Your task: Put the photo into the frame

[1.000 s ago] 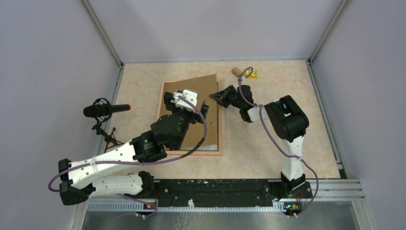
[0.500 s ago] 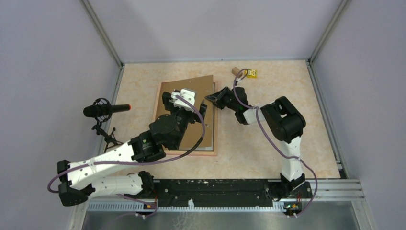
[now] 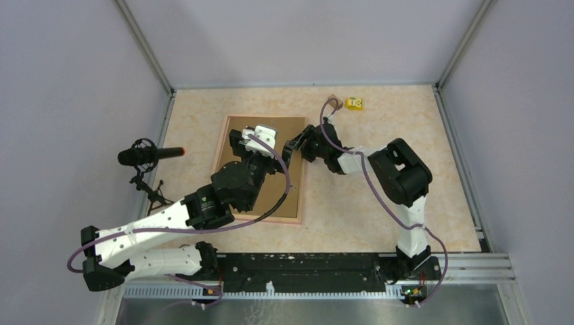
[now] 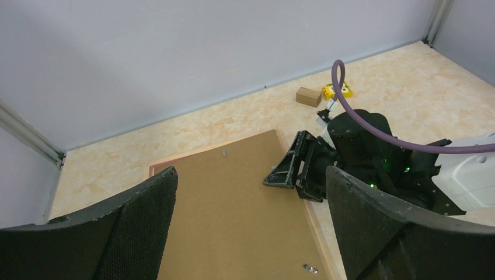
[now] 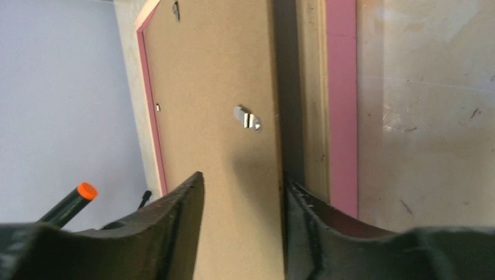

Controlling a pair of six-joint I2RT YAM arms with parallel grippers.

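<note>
The thin-railed pinkish light-wood picture frame point(image 5: 341, 105) lies flat and back-up on the beige marbled table point(image 3: 379, 122), left of centre. As a container it holds the plain brown hardboard backing board point(image 4: 233, 198), whose right edge is still tilted up above the rails. The board's right edge runs just beside the pale inner step of the right rail. The sky-and-mountain photo shows in no view. It is judged to lie beneath the board, but this cannot be confirmed. Small metal turn clips point(image 5: 248, 118) on the board's back are not swung out over the rails. The left gripper point(image 4: 252, 175) hangs over the far half of the board with jaws fully spread and nothing between them. The right gripper point(image 5: 244, 181) sits at the board's right edge near the far corner, jaws partly apart. One finger is over the board and the other over the rail, and neither is clamped on anything. Handling judgement: the photo is light, thin and flexible and creases easily, so take it by an edge or corner, never across the middle. The board is stiff and light but offers only its edge to a pinch. The frame is rigid but slides readily on the table, so steady a rail while pressing the board down.
</note>
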